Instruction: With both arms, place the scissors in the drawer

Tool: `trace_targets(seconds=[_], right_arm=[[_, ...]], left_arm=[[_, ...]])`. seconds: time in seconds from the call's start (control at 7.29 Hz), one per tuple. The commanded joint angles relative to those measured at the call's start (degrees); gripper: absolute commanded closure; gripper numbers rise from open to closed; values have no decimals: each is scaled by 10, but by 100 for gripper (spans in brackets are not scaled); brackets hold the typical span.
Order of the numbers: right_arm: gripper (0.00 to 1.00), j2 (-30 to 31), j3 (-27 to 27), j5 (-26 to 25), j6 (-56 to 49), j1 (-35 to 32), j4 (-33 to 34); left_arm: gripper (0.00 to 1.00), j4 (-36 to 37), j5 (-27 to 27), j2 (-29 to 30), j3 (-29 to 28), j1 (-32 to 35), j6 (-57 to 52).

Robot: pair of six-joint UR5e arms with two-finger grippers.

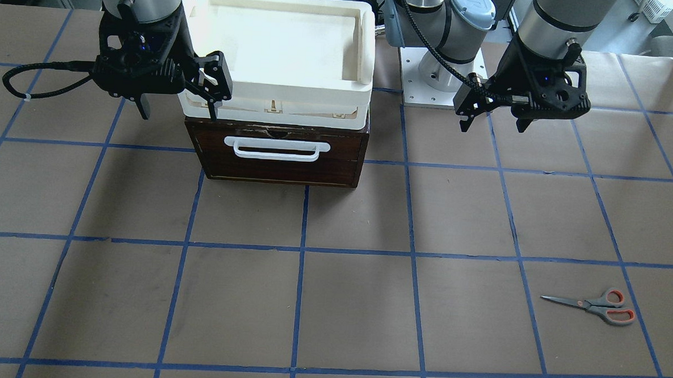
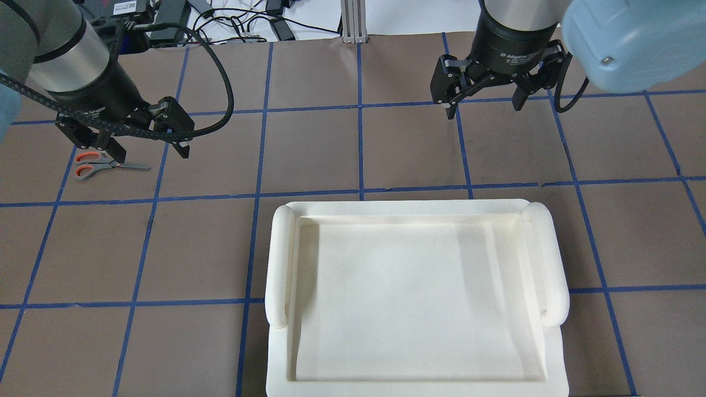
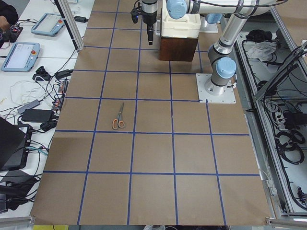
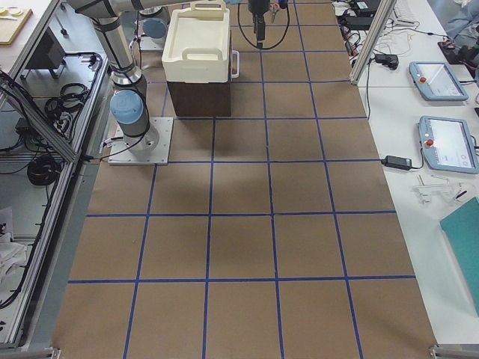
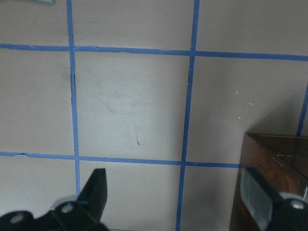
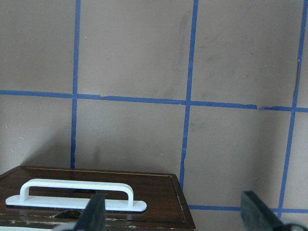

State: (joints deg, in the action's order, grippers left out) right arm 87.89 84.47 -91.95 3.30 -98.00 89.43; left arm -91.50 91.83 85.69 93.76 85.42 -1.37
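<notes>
The scissors (image 1: 592,305) lie closed and flat on the brown table, far out on my left side; they also show in the overhead view (image 2: 99,164) and the exterior left view (image 3: 118,117). The dark-brown drawer (image 1: 281,152) is closed, its white bar handle (image 1: 277,148) facing away from me. My left gripper (image 1: 493,126) hangs open and empty above the table beside the drawer, well short of the scissors. My right gripper (image 1: 179,113) is open and empty at the drawer's other side, above its front; its wrist view shows the handle (image 6: 77,192) below.
A cream-white tray-box (image 1: 280,44) sits on top of the drawer unit and fills the lower overhead view (image 2: 413,298). The left arm's base plate (image 1: 437,85) stands beside it. Tablets and cables (image 3: 19,52) lie beyond the table's far edge.
</notes>
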Motion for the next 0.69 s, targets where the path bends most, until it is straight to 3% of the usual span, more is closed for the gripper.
trace_targets(seconds=[0.0,0.27,0.55], right_arm=[[0,-3,0,4,-53,0,5],[0,-24,0,13,-148,0,7],[0,-65,0,49,-293,1,38]], left_arm=[[0,3,1,3,-1,-1,0],[0,8,8,4,-2,-16,-27],[0,9,7,13,-7,-83,-173]])
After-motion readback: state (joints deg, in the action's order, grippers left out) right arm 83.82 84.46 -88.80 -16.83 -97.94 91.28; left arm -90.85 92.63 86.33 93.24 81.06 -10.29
